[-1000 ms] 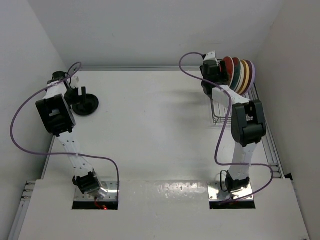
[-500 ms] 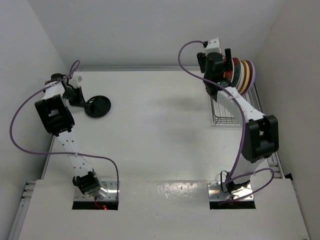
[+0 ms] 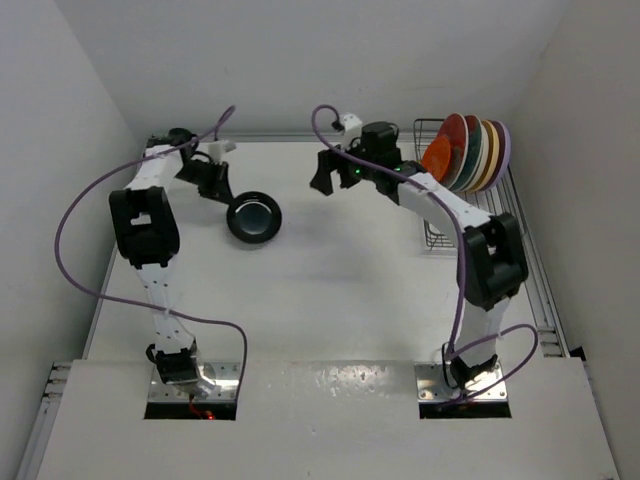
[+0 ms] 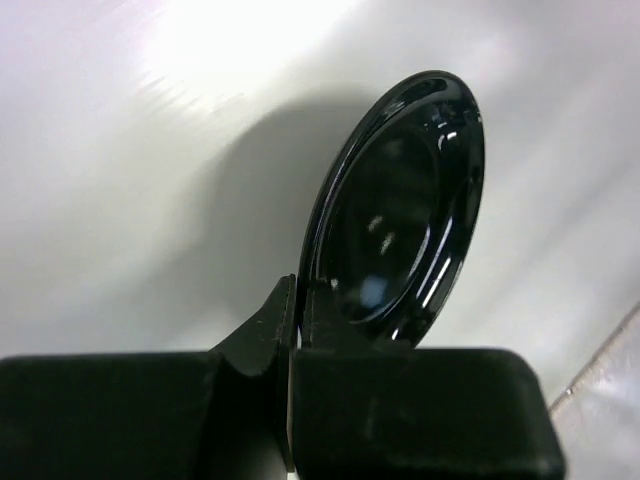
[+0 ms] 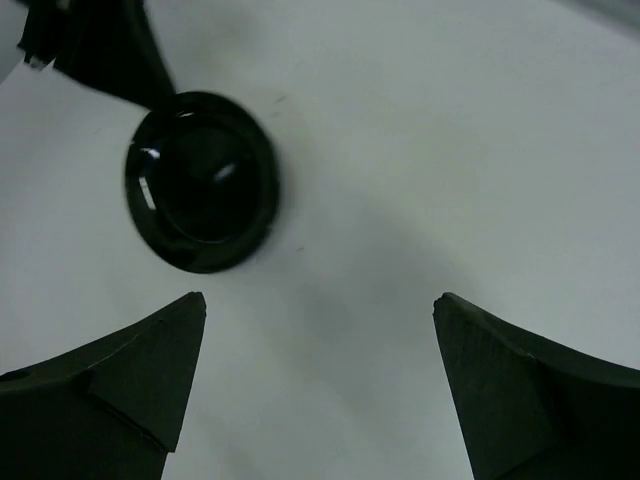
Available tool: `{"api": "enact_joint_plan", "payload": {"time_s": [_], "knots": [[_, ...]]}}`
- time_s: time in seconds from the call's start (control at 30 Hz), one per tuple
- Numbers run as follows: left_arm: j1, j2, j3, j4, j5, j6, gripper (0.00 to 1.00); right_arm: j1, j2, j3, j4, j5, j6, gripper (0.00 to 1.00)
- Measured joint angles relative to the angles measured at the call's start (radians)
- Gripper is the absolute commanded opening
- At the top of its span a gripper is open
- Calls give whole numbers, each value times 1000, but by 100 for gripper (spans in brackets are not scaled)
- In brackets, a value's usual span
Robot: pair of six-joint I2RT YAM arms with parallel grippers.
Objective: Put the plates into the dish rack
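A small black plate (image 3: 253,217) hangs tilted above the table's back left, and my left gripper (image 3: 222,195) is shut on its rim. The left wrist view shows that plate (image 4: 400,210) on edge, with the jaws of the left gripper (image 4: 298,300) pinching its lower rim. My right gripper (image 3: 322,182) hovers open over the back middle of the table, apart from the plate. In the right wrist view the black plate (image 5: 200,180) lies ahead and left of the open right gripper (image 5: 320,300). Several plates (image 3: 465,150) stand upright in the dish rack (image 3: 440,235) at the back right.
White walls close in the table on the left, back and right. A metal rail (image 3: 540,290) runs along the right edge beside the rack. Purple cables (image 3: 80,200) loop off both arms. Part of the left gripper (image 5: 100,50) shows at the right wrist view's top left.
My left gripper shut on the black plate and carried it right, towards the middle. My right arm swung left, away from the rack, with its jaws opening wider.
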Motion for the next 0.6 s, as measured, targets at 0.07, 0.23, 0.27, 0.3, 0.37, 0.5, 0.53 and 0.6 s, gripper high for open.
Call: {"api": "enact_joint_plan", "payload": {"time_s": [0.07,0.23,0.27,0.3,0.37,0.5,0.53,0.6], "knots": [[-76,-37,0,-13,27,19,0,35,68,1,6,-81,56,94],[-176,-89,0,-69,87,85,0,70,203,-2,32,-239,181,88],[-181,-93,0,-81,98,100,0,69,217,-9,44,-261,200,87],[-183,-95,0,-94,113,116,0,66,225,-20,57,-278,221,82],[-184,-99,0,-118,139,136,0,61,235,-35,71,-307,256,78],[-184,-103,0,-151,189,169,0,57,241,-66,121,-345,315,60],[-184,-104,0,-158,201,175,0,56,241,-80,149,-356,333,54],[-185,-105,0,-171,221,184,0,55,243,-100,183,-387,369,41]]}}
